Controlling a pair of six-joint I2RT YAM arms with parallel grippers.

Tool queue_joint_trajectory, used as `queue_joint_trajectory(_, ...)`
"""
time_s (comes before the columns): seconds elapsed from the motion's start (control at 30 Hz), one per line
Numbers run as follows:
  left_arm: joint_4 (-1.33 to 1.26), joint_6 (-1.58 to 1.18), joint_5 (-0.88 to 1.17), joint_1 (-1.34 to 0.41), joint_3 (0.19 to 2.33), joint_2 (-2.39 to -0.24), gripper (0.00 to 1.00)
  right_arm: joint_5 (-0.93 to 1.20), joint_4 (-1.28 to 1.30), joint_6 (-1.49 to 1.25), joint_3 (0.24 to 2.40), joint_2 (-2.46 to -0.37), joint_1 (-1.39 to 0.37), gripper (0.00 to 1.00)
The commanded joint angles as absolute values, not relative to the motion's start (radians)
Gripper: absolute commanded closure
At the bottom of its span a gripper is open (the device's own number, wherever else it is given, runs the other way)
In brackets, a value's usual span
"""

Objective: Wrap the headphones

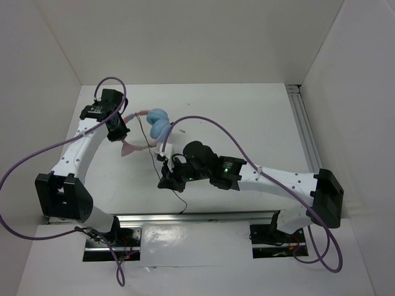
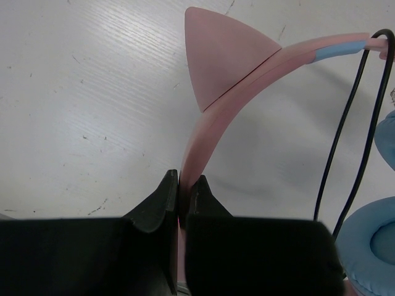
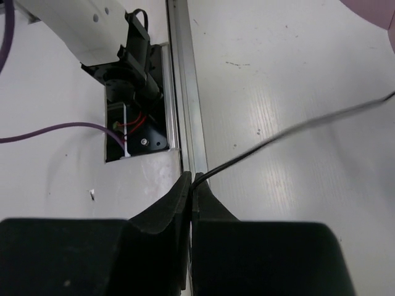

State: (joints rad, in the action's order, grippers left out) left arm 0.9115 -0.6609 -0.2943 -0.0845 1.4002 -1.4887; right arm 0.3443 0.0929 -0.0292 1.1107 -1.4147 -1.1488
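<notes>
Left gripper point(image 2: 183, 185): jaws pinching pink headband point(image 2: 202, 132).
Right gripper point(image 3: 191, 182): jaws pinching black cord point(image 3: 296, 129).
Headphones point(image 1: 159, 125): between both grippers.

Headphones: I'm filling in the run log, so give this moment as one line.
left gripper: shut on pink headband | right gripper: shut on black cord | cord tail: hanging loose

The top camera looks down from above and behind the arms, far enough to hold the whole table point(image 1: 247, 117). The left wrist camera sits close behind the left gripper point(image 2: 184, 179) and faces the pink headband point(image 2: 213, 123), which runs to the upper right. The right wrist camera is equally close behind the right gripper point(image 3: 192, 177) and faces the metal rail point(image 3: 185, 92) in the upper part of the frame. All three views share the black cord point(image 3: 296, 129).
</notes>
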Motion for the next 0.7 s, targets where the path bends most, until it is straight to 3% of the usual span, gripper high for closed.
queue_joint_trajectory(0.0, 0.819, -0.689, -0.296, -0.075, 1.391, -1.486, 1.00, 0.397, 0.021, -0.034, 1.212, -1.413, -1.166, 1.00)
queue_joint_trajectory(0.27, 0.801, -0.675, -0.287, -0.086, 1.370, -1.466, 1.00, 0.430, 0.084, -0.011, 1.315, -1.470, -1.157, 1.00)
queue_joint_trajectory(0.67, 0.848, -0.586, -0.474, -0.304, 1.342, -1.466, 1.00, -0.014, 0.483, 0.254, 1.546, -1.549, -1.077, 1.00)
